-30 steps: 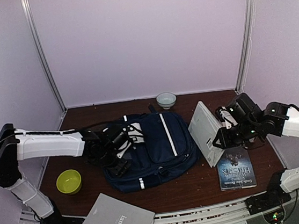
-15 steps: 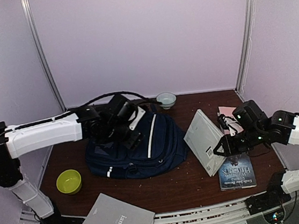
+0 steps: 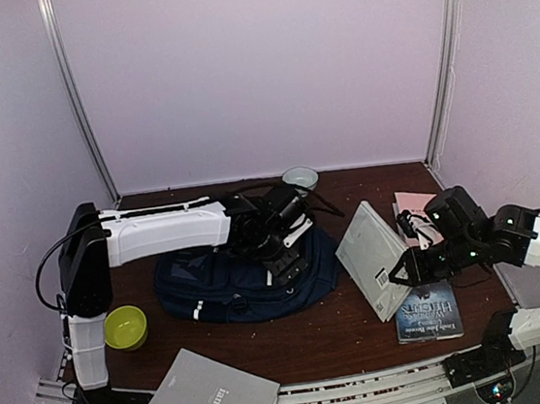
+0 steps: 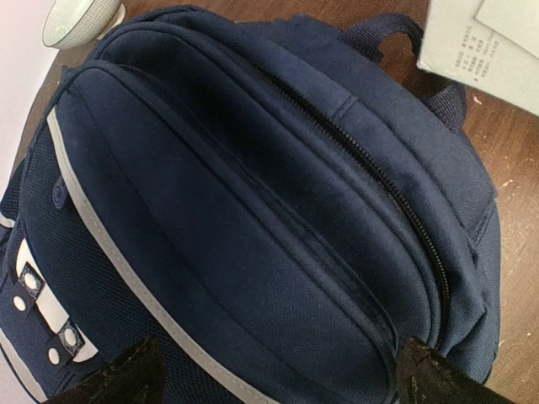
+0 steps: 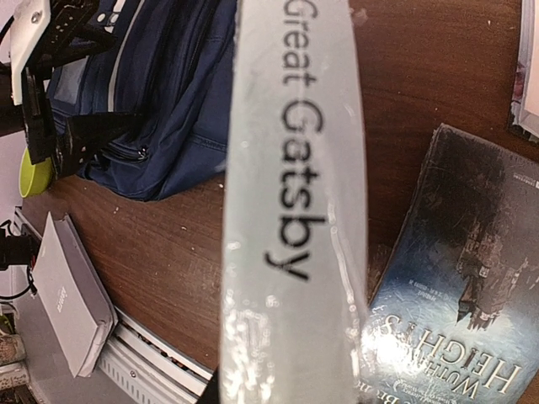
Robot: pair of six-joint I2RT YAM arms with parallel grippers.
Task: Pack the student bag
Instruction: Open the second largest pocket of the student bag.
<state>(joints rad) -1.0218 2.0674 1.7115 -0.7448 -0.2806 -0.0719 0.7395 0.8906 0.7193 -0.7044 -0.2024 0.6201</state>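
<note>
The student bag (image 3: 245, 285), a navy backpack with thin white stripes, lies flat in the middle of the table and fills the left wrist view (image 4: 253, 210). Its zips look closed. My left gripper (image 3: 291, 248) hovers just above the bag's right end, open, with nothing between its fingers (image 4: 109, 380). My right gripper (image 3: 404, 267) is shut on a pale grey book (image 3: 372, 257) and holds it tilted on edge, right of the bag. The spine reads "Great Gatsby" (image 5: 290, 210) and hides the right fingers. The bag (image 5: 160, 84) shows beyond it.
A dark "Wuthering Heights" book (image 3: 427, 313) lies flat under the right gripper. A lime green bowl (image 3: 124, 327) sits front left and a white bowl (image 3: 300, 178) at the back. A grey flat case (image 3: 212, 399) overhangs the front edge. A pink item (image 3: 415, 203) lies at the right.
My left arm swung right across the bag and its gripper opened, letting go of the fabric; the bag settled flatter. My right gripper barely moved with the book.
</note>
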